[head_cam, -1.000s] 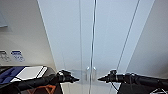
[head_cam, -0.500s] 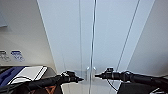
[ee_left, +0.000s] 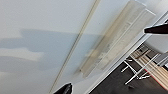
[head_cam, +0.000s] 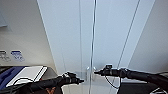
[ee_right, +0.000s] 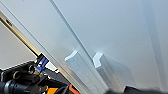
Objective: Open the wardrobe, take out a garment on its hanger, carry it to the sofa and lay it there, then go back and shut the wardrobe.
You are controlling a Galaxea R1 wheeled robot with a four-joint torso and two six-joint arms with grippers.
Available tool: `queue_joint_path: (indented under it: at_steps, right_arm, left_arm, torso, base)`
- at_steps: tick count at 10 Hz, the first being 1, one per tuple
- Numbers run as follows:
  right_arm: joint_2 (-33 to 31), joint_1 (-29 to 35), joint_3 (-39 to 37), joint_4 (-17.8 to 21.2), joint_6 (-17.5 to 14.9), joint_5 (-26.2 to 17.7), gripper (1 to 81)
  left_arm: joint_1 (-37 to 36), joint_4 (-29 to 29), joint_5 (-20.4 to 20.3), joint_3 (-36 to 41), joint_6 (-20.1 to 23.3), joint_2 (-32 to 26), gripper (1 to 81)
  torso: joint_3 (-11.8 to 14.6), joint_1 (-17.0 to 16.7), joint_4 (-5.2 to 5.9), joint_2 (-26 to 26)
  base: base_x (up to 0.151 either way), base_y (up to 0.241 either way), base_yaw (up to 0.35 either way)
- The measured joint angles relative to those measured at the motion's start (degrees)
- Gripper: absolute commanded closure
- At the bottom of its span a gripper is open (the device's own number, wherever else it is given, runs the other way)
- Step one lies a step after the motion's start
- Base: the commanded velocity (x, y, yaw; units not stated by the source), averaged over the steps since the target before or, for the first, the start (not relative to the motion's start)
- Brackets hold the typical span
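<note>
Both wardrobe [head_cam: 100, 37] doors are closed. The right gripper [head_cam: 96, 72] touches its handle [head_cam: 94, 71], the left gripper [head_cam: 81, 81] nearby; the left one is open, but whether the right one is, I cannot tell. Hook squarely, then pull straight.

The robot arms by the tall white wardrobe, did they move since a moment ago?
Yes. The right tool has crept in toward the pair of small white handles, its tip now about at them. The left tool shifted too. The tall white wardrobe stays shut.
</note>
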Motion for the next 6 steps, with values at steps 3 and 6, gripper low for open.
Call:
queue_joint_path:
  at_steps: [3, 6]
  right_arm:
    - [2.6, -0.2, -3.6, -1.4, 0.0, -2.6, 1.0]
    - [5.4, -0.1, -7.0, -1.5, 0.0, -2.7, 1.0]
  left_arm:
    - [0.0, 0.7, 0.5, -2.9, 0.0, 2.3, 1.0]
    - [0.0, 1.3, 0.8, -7.0, 0.0, 4.9, 1.0]
  torso:
    - [0.0, 0.0, 0.0, 0.0]
    - [0.0, 0.0, 0.0, 0.0]
  base:
    - [0.0, 0.0, 0.0]
    - [0.0, 0.0, 0.0]
